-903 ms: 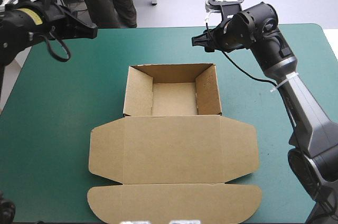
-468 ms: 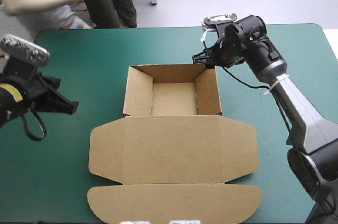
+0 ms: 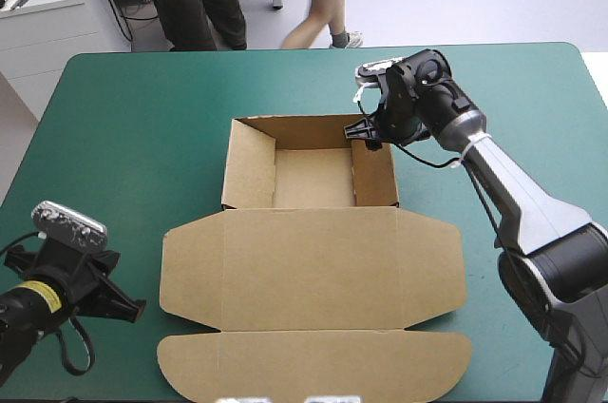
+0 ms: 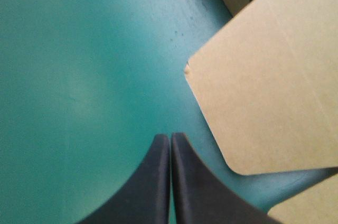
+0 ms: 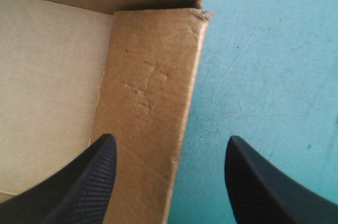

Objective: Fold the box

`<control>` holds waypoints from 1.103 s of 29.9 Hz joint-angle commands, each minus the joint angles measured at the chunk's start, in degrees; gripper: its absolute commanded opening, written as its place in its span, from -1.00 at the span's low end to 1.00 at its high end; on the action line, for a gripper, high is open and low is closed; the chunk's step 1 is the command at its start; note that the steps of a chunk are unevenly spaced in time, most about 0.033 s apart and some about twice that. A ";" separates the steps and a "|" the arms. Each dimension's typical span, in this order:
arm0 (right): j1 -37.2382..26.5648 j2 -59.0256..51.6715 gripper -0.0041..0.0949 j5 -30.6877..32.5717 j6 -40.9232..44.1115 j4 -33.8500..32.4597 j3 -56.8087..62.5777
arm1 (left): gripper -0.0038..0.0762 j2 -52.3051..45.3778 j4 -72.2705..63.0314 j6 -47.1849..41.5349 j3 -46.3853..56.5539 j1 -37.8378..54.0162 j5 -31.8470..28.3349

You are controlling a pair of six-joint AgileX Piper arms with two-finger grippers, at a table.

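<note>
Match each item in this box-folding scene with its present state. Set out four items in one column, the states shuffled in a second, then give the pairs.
Column 1:
1. left end effector
2. right end effector
3. lid
4. tray

Column 2:
A. walls raised
B. open, astride the right wall
C. shut, over the teal-green cover
D. lying flat

Pairs: 1-C, 2-B, 3-D, 4-A

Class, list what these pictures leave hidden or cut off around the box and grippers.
High view: the right gripper hides part of the box's far right corner.
Left wrist view: most of the box is cut off by the edge.
Right wrist view: only the box's right wall and corner and part of its floor and far wall show; the rest is cut off.
</note>
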 commanded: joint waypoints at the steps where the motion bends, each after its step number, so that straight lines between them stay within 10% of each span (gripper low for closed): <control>1: 0.06 -0.36 0.22 0.53 -0.15 -0.66 -1.35 | -0.93 -3.40 -0.16 -0.82 3.94 -0.27 -3.66; 21: 0.06 5.73 0.17 0.53 0.48 0.26 -1.35 | -0.93 -14.71 0.24 -3.83 17.44 -0.27 -6.13; 30: 0.06 5.73 -0.97 0.53 2.56 2.24 -1.35 | -0.93 -14.71 0.24 -3.83 17.44 -0.27 -6.25; 33: -0.88 5.73 -0.96 0.53 2.66 6.58 -1.35 | -0.93 -14.71 0.24 -3.83 17.44 -0.27 -6.25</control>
